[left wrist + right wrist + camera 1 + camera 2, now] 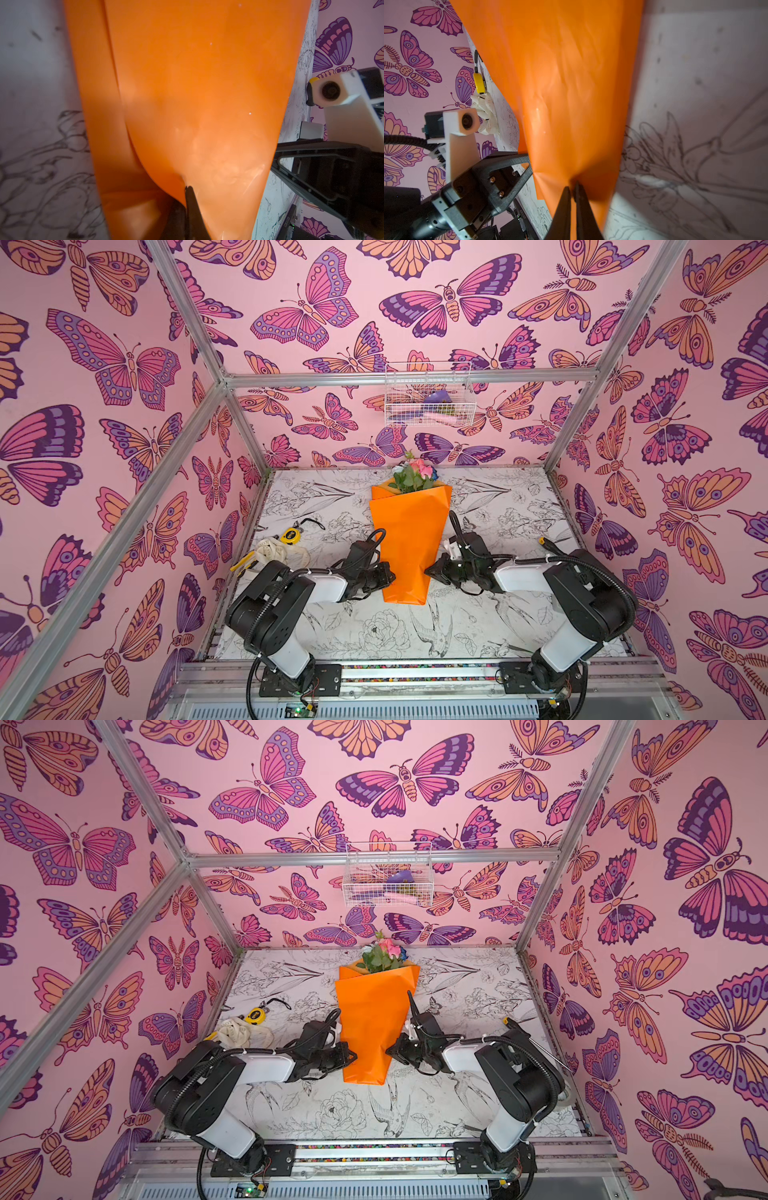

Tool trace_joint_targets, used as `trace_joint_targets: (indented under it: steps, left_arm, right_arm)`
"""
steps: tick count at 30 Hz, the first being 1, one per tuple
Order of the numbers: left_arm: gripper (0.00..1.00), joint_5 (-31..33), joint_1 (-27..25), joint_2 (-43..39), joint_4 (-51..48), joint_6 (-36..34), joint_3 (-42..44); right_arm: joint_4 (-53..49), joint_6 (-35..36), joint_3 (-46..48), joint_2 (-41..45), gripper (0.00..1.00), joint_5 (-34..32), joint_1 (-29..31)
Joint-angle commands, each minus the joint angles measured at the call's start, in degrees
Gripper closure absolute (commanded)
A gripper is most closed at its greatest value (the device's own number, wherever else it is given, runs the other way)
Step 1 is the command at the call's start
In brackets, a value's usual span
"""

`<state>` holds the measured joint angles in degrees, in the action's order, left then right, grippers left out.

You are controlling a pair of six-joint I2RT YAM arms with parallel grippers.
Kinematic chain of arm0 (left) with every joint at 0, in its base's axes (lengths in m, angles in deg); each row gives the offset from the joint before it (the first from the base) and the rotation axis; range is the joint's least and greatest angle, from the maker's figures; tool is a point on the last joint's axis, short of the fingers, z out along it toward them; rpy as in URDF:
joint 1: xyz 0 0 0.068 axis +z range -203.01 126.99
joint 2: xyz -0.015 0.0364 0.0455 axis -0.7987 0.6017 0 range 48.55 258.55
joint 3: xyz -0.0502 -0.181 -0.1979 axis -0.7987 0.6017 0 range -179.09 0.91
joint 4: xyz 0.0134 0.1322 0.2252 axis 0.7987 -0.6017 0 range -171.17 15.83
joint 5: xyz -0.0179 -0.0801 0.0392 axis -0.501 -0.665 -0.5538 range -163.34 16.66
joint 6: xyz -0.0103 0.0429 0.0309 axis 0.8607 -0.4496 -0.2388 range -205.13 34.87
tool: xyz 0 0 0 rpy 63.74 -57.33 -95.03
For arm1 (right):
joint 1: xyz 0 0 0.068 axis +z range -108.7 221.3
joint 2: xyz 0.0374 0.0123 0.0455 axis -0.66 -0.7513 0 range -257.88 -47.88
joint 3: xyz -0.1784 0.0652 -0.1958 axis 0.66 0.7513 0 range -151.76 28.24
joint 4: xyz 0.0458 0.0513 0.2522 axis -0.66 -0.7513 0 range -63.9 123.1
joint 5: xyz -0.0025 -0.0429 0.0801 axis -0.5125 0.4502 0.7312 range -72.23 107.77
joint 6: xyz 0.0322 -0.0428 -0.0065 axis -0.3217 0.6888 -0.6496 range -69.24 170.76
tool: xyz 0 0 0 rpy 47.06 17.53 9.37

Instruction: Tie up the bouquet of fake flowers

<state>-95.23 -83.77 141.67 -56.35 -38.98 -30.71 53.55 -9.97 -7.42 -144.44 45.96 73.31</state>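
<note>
The bouquet (409, 543) is laid on the middle of the bench (498, 614), and its orange paper (207, 93) is clenched near the narrow end by the left pincer (391, 575) and the right pincer (429, 572). If it is pulled unevenly, the paper may be torn or let slip.

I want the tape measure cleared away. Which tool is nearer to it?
Left. The left tool pinches the bouquet on the tape measure side; the right tool pinches its far side.
</note>
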Motion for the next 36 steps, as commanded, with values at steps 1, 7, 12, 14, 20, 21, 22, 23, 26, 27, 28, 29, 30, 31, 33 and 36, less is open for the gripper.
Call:
trace_joint_targets:
  steps: [1,7,12,14,20,21,22,23,26,27,28,29,30,31,33,36]
  left_arm:
    - [1.0,1.5,-0.04,2.94,-8.87,-0.54,2.18]
    - [1.0,1.41,-0.06,2.77,-8.94,-0.44,2.17]
    - [1.0,1.22,-0.09,2.69,-9.07,-0.54,2.08]
    - [1.0,1.23,-0.09,2.72,-9.05,-0.54,2.1]
    - [1.0,1.15,-0.07,3.07,-9.07,-0.71,2.13]
    - [1.0,1.1,-0.08,3.1,-9.1,-0.71,2.04]
    - [1.0,1.1,-0.04,3.13,-9.08,-0.7,2.08]
    - [1.0,0.99,-0.08,3.24,-9.11,-0.71,2.08]
    - [1.0,0.71,-0.08,3.48,-9.09,-0.85,1.91]
    - [1.0,0.63,-0.09,3.64,-9.12,-0.93,1.91]
    - [1.0,0.54,-0.03,3.72,-9.1,-0.89,1.84]
    - [1.0,0.51,-0.09,3.75,-9.08,-0.89,1.91]
    - [1.0,0.6,-0.09,3.77,-9.01,-0.73,1.95]
    - [1.0,0.7,-0.09,3.73,-9.08,-0.8,2.04]
    - [1.0,0.73,-0.08,3.82,-9.1,-0.72,2.06]
    - [1.0,0.56,-0.06,4.26,-9.05,-0.82,1.87]
  right_arm:
    - [0.46,-1.94,0.54,-2.86,0.91,-0.5,0.12]
    - [-0.06,-2.58,1.89,-0.89,0.92,-2.22,-1.03]
    - [-15.62,5.17,-1.17,12.3,0.84,-8.73,-0.01]
    - [-22.66,9.01,-3.59,17.45,0.78,-12.54,1.45]
    - [-25.48,11.59,-8.31,19.54,0.7,-16.21,6.63]
    - [-23.34,10.94,-8.54,18.16,0.7,-15.03,7.21]
    - [-20.63,10.07,-8.64,16.21,0.7,-13.46,7.69]
    - [-18.41,9.32,-8.92,14.35,0.7,-12.22,8.05]
    - [-11.73,7.08,-10.35,8.16,0.71,-8.8,9.05]
    - [-10.55,6.81,-11.25,6.93,0.71,-8.36,9.36]
    - [-10.12,6.77,-12.2,3.82,0.71,-8.22,9.52]
    - [-9.95,6.76,-12.97,2.39,0.71,-8.11,9.56]
    - [-9.92,6.93,-13.81,0.95,0.71,-7.85,9.57]
    - [-9.92,6.95,-14.61,-0.44,0.71,-7.5,9.58]
    - [-9.19,6.55,-15.86,-2.79,0.71,-6.25,9.7]
    - [-7.79,5.91,-17.01,-5.68,0.73,-4.93,9.85]
